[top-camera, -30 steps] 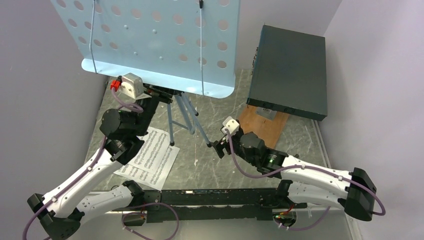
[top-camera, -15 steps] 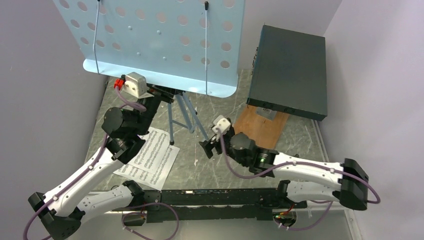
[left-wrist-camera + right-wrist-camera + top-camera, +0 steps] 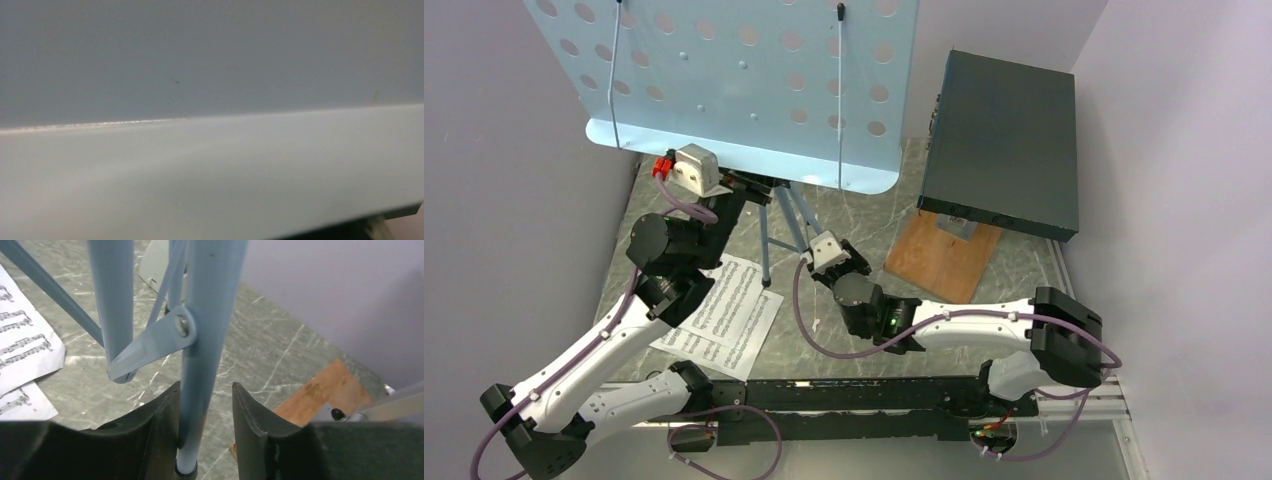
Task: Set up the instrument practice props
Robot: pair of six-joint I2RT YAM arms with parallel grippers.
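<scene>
sheets (image 3: 724, 310): flat, near-left of the stand (image 3: 724, 80); keep its feet off them.
right gripper (image 3: 206, 387): jaws straddle a leg (image 3: 210, 315), one side touching, gap at the other, so not clamped. Centre it before you squeeze.
left gripper (image 3: 742, 186): tucked under the stand's panel; can't tell its grip.
stand: upright, back-left. Move both arms together so it doesn't tip.
</scene>
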